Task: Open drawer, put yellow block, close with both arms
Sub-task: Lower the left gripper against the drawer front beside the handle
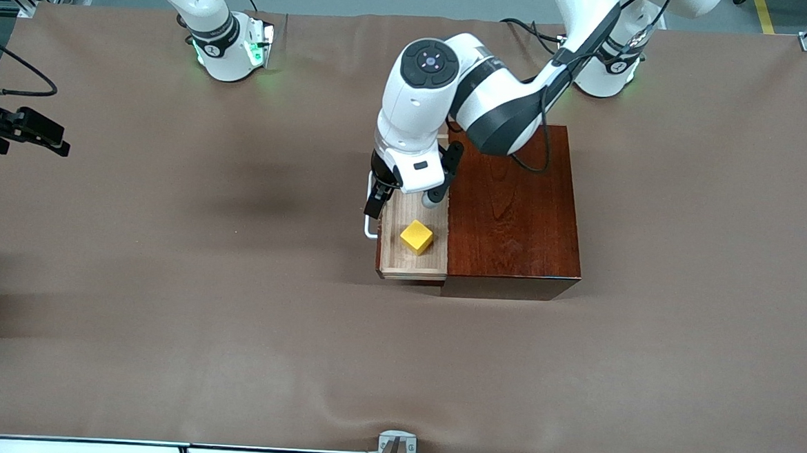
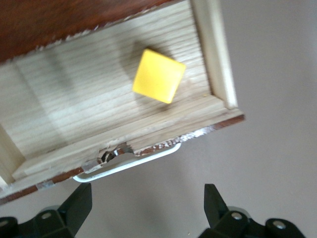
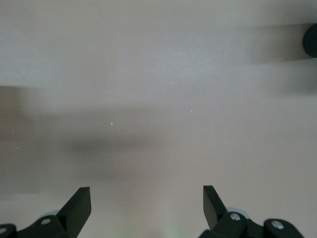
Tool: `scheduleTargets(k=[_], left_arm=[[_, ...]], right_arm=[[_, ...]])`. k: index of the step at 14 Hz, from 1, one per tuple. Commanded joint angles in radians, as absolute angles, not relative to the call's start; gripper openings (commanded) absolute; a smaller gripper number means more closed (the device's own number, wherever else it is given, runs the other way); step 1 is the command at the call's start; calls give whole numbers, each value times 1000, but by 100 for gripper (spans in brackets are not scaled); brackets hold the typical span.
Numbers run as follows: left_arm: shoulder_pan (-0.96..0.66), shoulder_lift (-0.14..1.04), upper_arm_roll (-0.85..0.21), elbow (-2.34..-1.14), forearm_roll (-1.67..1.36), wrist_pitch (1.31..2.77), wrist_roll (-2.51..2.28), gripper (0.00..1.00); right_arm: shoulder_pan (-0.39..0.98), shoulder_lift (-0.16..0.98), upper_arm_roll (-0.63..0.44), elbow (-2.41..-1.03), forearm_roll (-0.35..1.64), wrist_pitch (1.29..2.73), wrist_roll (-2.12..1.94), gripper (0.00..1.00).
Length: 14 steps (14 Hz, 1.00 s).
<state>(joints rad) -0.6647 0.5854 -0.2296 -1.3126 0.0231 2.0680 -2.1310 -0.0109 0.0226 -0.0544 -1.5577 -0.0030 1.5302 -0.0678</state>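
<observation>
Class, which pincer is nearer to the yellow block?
Left. The left pincer, open, hangs by the drawer handle, beside the yellow block. The right pincer, open, waits over bare table, away from it.

You see two glossy white arms with dark grey joint bands. The left arm carries a round dark cap and black cables. Both round bases glow green. In the wrist views, black wedge-shaped fingertips show silver screws.
</observation>
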Motion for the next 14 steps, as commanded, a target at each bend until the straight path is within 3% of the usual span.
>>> scheduleTargets(k=[1,14], left_arm=[[-710,649,-219,-1281,46,2066,-2245,100],[-752,741,-215,-1287,51,2123,-2371,100]], right_arm=[[-25,3,-43,-1559,-6,1537,-54,100],[-21,6,-43,-1557,-6,1535,-54,100]])
